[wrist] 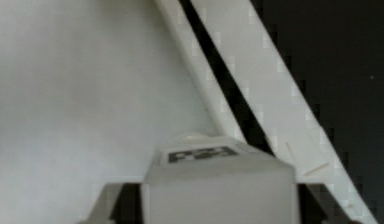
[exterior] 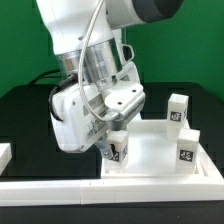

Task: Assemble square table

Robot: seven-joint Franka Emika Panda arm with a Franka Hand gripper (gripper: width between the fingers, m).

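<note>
Fingers (wrist: 118, 205) of the gripper (wrist: 210, 200) are pinching a white leg (exterior: 118, 148), partly closed around it, over the square tabletop's (exterior: 150, 155) near corner. Two other legs (exterior: 177, 109) are already standing at its corners. Keeping the leg straight above its socket is probably helping it go in.

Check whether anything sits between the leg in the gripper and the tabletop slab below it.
Nothing visible does. The gripper holds a tagged leg directly over the tabletop slab, whose surface below looks bare. Two other legs stand upright on the slab, toward the exterior view's right, out of the way.
</note>
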